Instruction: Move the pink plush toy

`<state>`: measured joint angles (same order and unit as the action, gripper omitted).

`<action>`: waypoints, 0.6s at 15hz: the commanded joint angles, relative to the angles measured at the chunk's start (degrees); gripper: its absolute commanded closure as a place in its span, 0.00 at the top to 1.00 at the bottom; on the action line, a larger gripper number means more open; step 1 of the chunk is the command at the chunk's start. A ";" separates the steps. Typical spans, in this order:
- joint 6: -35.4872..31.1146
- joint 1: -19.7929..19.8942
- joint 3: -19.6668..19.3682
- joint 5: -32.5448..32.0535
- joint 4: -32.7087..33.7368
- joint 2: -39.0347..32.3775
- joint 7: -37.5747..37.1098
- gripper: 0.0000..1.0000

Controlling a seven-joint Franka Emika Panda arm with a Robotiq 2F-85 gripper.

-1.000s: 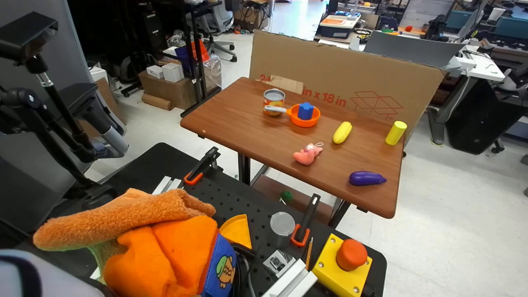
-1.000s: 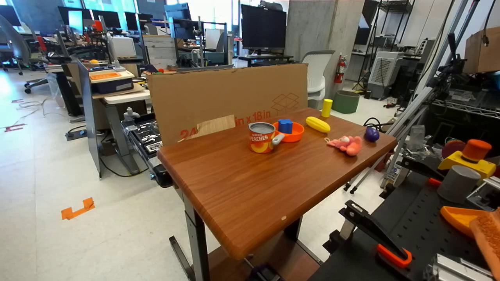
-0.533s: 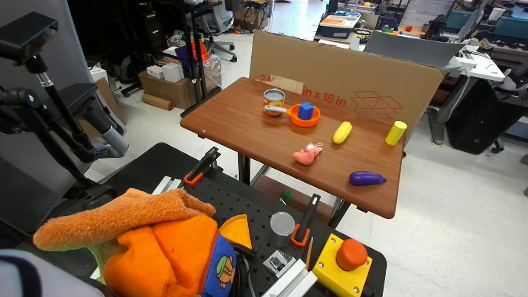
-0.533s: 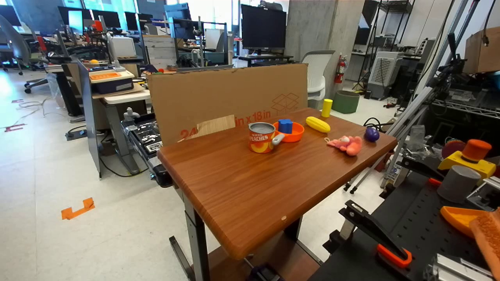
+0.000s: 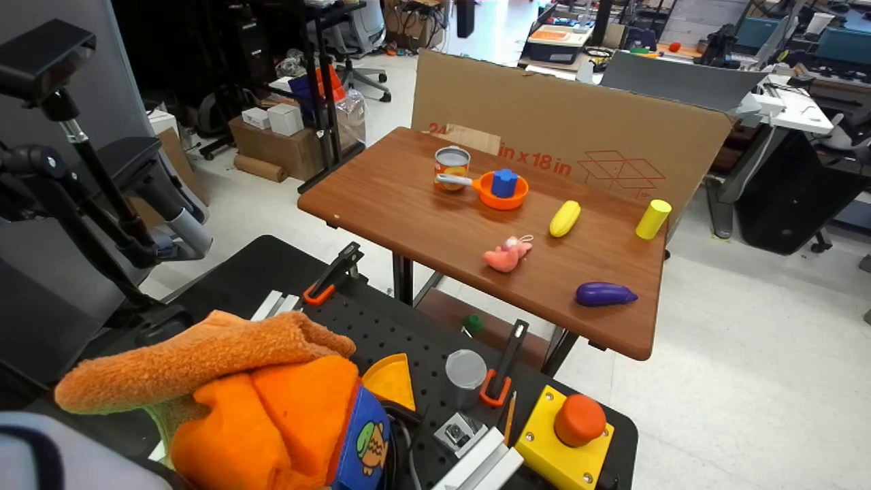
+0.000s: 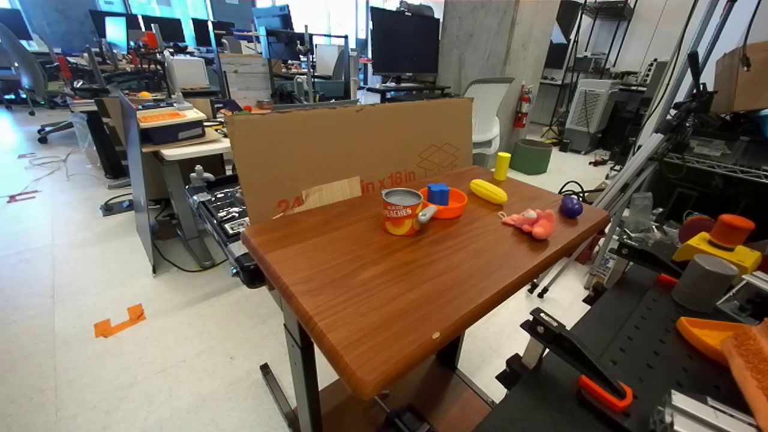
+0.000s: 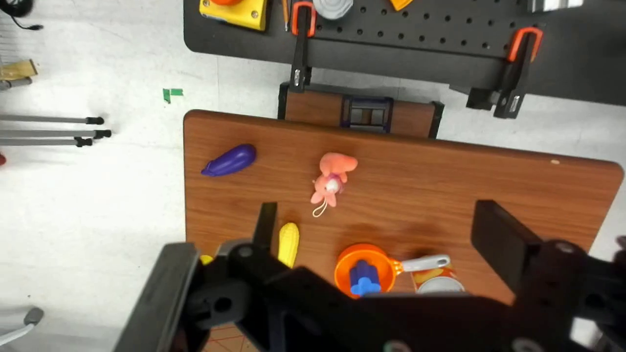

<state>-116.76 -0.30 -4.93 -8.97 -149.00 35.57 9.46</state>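
Overhead, as the wrist view shows us, the gripper (image 7: 376, 215) has its two dark fingers (image 7: 266, 222) spread wide, both apart from the pink plush toy (image 7: 335, 166); we find this toy lying on the brown tabletop (image 7: 489, 176), near the long edge that faces a black perforated bench (image 7: 234, 41); its rounded end points toward that edge, while a pale cord loop (image 7: 320, 209) trails from its eared end, near the yellow corn toy (image 7: 288, 242); in both exterior views we see the plush on the tabletop, with a purple eggplant (image 5: 605, 294) near one corner and apart from the toy; farther back we note a yellow cylinder (image 5: 653, 219), upright near a cardboard panel (image 5: 544, 109); toward the opposite end we locate an orange pan (image 5: 500, 205), inside which sits a blue lobed block (image 5: 504, 184); in an exterior view the gray handle (image 5: 452, 180) of this pan passes in front of a tin (image 5: 454, 168), and we cannot tell whether the two touch; the label (image 6: 401, 224) of the tin, blurred in an exterior view, we cannot read; along the bench we mark two black-and-orange clamps (image 5: 511, 352), a gray canister (image 5: 465, 371) and a yellow box (image 5: 552, 450) that carries a red button (image 5: 580, 420); at the bottom of an exterior view we see a bunched orange cloth (image 5: 292, 408) with a blue panel (image 5: 364, 442)
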 commanded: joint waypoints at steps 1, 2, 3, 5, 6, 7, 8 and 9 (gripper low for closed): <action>-7.44 2.22 -1.94 1.42 2.51 -8.76 -1.24 1.00; -10.25 2.87 -2.61 1.81 2.28 -10.97 -1.43 1.00; -12.37 3.33 -3.03 2.32 2.26 -12.80 -1.68 1.00; -19.03 3.94 -4.44 4.21 1.11 -16.46 -1.21 1.00; -23.01 3.90 -5.29 5.58 0.23 -18.25 0.21 1.00; -26.28 3.72 -5.90 7.19 -0.45 -19.96 1.31 1.00; -28.15 3.70 -6.22 8.55 -0.86 -21.89 2.00 1.00; -29.67 3.73 -6.38 9.75 -1.20 -23.90 2.57 1.00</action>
<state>-141.06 3.34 -10.40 -2.82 -149.49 16.51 9.39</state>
